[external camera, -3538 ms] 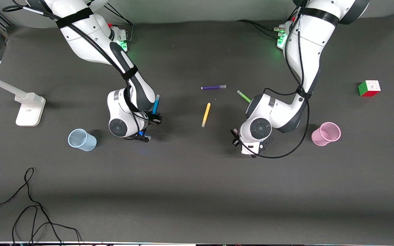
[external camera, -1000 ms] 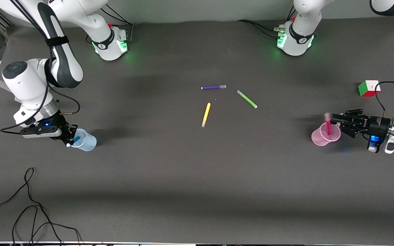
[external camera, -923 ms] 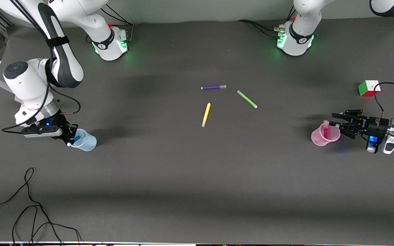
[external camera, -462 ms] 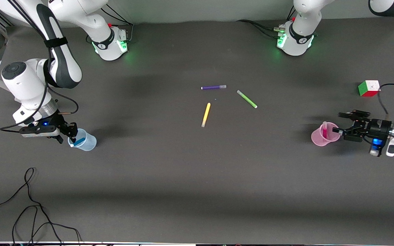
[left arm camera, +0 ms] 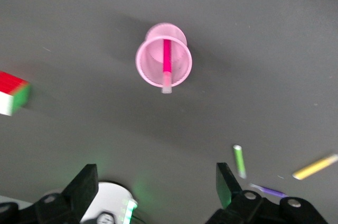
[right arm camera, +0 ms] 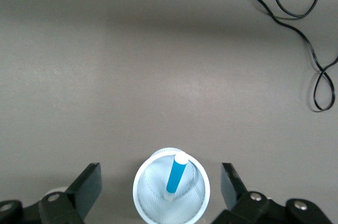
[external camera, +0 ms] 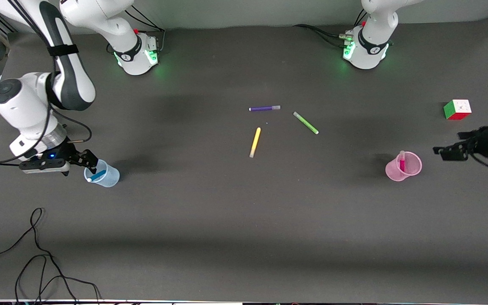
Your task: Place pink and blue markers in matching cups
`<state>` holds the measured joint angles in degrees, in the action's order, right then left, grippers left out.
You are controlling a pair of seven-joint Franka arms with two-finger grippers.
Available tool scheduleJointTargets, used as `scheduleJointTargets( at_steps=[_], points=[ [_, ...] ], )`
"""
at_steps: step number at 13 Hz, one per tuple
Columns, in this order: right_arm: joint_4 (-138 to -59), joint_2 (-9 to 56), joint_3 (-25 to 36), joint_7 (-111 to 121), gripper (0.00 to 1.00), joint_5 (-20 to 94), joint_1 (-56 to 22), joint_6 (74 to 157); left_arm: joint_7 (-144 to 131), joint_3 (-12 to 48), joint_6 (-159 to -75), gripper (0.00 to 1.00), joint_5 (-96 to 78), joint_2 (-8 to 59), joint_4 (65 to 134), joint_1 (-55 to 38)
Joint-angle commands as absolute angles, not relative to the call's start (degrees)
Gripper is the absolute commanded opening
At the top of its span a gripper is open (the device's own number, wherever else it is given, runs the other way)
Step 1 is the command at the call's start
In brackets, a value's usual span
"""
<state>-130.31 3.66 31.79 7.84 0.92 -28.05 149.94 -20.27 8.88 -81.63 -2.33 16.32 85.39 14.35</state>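
My right gripper (external camera: pixel 85 159) hangs with fingers wide beside the blue cup (external camera: pixel 102 173) where the blue marker (external camera: pixel 95 175) leans, my left gripper (external camera: pixel 449 151) spread wide near the pink cup (external camera: pixel 404 166) holding the pink marker (external camera: pixel 402 162), both let go because each pen sits in its matching cup.

The table (external camera: pixel 227 220) has a dark grey top that looks matt and a bit soft, like cloth. The pink cup (external camera: pixel 403 166) and the blue cup (external camera: pixel 102 173) are thin see-through plastic with fine ribs. The arms' white shells look smooth and shiny. The cube (external camera: pixel 457 109) is glossy plastic.
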Motion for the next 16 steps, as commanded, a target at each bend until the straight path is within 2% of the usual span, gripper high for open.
scheduleJointTargets(
  at_steps=[1,3,4,6,7,11,16],
  points=[
    [-120.63,2.29,31.38,6.86,1.00,0.35,-27.69,134.63,-19.86,7.73,-84.80,0.99,1.67,8.29,91.39,10.29],
    [-113.77,1.67,29.37,6.42,1.00,0.44,-25.76,122.49,-19.34,7.91,-91.81,0.99,1.84,0.13,100.15,8.89],
    [-110.95,0.10,25.27,5.37,1.00,0.44,-22.36,117.04,-19.16,7.91,-93.59,0.99,1.85,-1.48,101.94,8.79],
    [-107.94,-4.54,14.12,0.55,1.00,-0.17,-13.75,106.40,-13.75,7.91,-93.25,0.99,3.24,-1.67,99.86,8.79],
    [-107.41,-7.01,11.37,-0.95,1.00,-0.26,-11.88,102.95,-10.14,7.82,-92.99,0.99,3.95,-1.76,98.54,8.96],
    [-109.16,-17.12,9.84,-1.14,1.00,-0.26,-10.02,97.83,-7.47,7.82,-91.24,0.99,5.27,-1.67,96.33,8.88],
    [-106.89,-14.16,8.17,-0.88,1.00,-0.44,-10.11,97.83,-7.82,7.82,-89.74,0.99,4.83,-2.20,96.24,8.96]
  ],
)
